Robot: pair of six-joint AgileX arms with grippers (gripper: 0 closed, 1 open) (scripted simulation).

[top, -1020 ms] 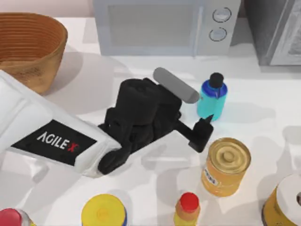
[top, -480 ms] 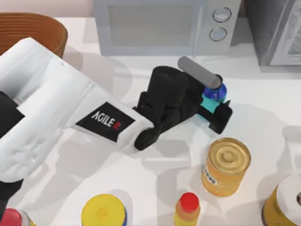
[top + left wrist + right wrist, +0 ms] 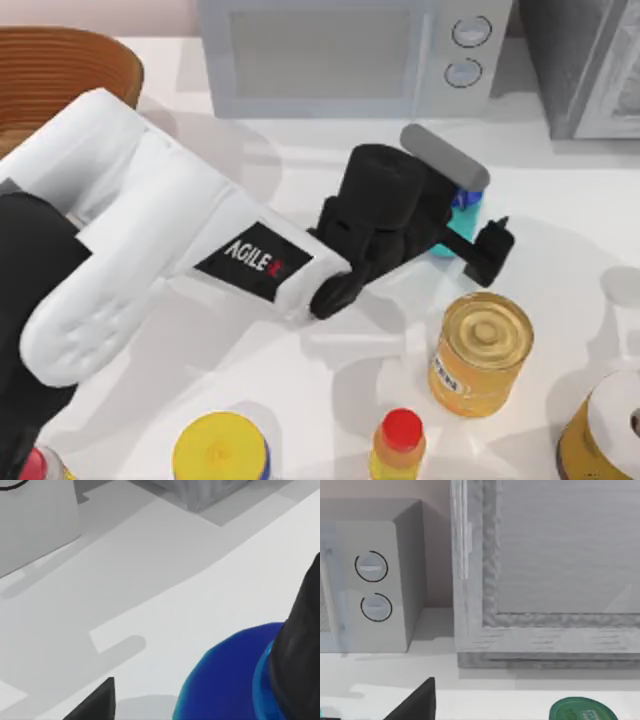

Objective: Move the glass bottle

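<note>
Just then, in the top view, the left gripper (image 3: 470,228) sat over the glass bottle (image 3: 466,207), which stood on the white table (image 3: 560,230) in front of the microwave (image 3: 350,55) and behind the gold can (image 3: 480,352). Most of the bottle was hidden under the black wrist and the grey cylinder on it; only a patch of blue shoulder and a sliver of teal side showed. One black finger (image 3: 490,250) lay on the near side of the bottle, just beside the teal body. The other finger was hidden, so I could not tell whether the fingers were pressed against the bottle or spread apart from it. The left wrist view looked down close on the bottle's blue shoulder (image 3: 225,680), with a dark fingertip (image 3: 97,702) apart from it over the bare table.

A wicker basket (image 3: 60,60) stood at the far left of the table. Along the near edge stood a yellow-lidded jar (image 3: 220,450) and a yellow bottle with a red cap (image 3: 400,445).

The right wrist view faced the microwave's two dials (image 3: 372,585) and a grey cabinet (image 3: 545,570), with a green lid (image 3: 580,712) low on the table and one dark fingertip (image 3: 417,702) of that gripper; its state could not be told
</note>
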